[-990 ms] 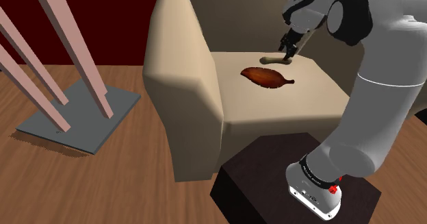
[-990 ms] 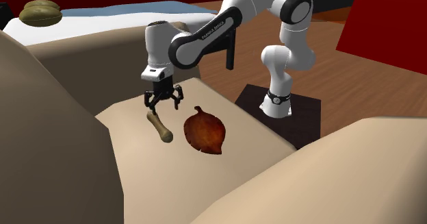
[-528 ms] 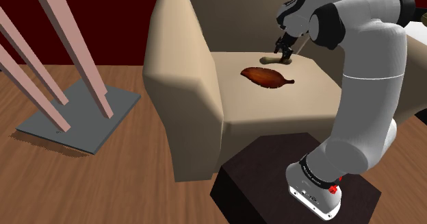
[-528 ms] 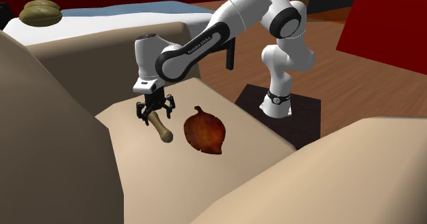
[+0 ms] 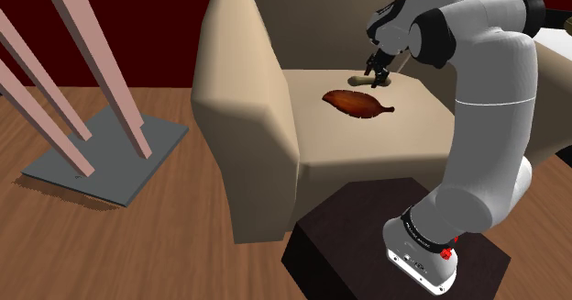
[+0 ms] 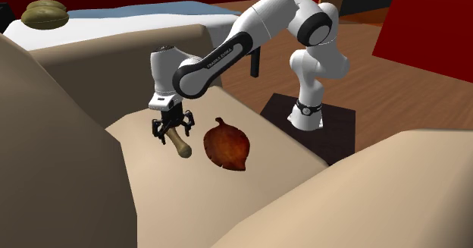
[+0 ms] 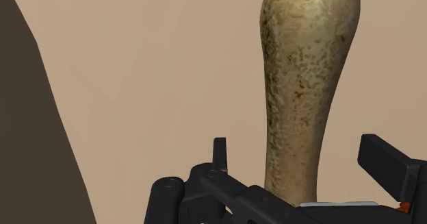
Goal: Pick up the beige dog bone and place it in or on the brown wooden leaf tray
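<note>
Too small to read: forearm lettering [image 6: 217,58]. Spread hand [image 6: 173,130] straddles one end of dog bone [image 6: 181,144], no grip; bone lies on seat cushion [image 6: 159,178], leaf tray [image 6: 227,146] at its 3 o'clock, second exterior view

I have the white arm [image 6: 227,51] rising from its base to a high bend at the elbow, the forearm stretched out and sloping down from there. The wrist is turned so the black hand [image 6: 173,133] points straight down and sits low. Its two fingers [image 7: 386,164] stand apart in my wrist view, neither one pressing on anything.
</note>
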Action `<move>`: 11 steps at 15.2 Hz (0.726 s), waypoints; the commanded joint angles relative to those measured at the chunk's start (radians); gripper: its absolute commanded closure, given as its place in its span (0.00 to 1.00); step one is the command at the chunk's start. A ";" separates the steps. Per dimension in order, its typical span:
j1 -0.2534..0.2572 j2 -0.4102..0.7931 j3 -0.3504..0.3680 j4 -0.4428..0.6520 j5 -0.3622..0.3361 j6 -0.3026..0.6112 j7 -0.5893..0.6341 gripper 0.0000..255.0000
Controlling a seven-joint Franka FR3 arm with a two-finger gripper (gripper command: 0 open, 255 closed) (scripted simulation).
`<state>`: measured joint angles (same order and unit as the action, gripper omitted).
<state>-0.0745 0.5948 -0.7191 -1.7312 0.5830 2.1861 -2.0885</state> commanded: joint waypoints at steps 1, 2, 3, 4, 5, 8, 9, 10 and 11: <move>0.000 0.000 0.000 0.000 0.000 0.000 0.000 0.00; 0.000 0.000 0.000 0.000 0.000 0.000 0.000 0.00; 0.000 0.000 0.000 0.000 0.000 0.000 0.000 0.00; 0.000 0.000 0.000 0.000 0.000 0.000 0.000 1.00; 0.000 0.000 0.000 0.000 0.000 0.000 0.000 1.00; 0.000 0.000 0.000 0.000 0.000 0.000 0.000 1.00; 0.000 0.000 0.000 0.000 0.000 0.000 0.000 1.00; 0.000 0.000 0.000 0.000 0.000 0.000 0.000 1.00; 0.000 0.000 0.000 0.000 0.000 0.000 0.000 1.00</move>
<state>-0.0746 0.5951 -0.7189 -1.7312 0.5832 2.1864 -2.0887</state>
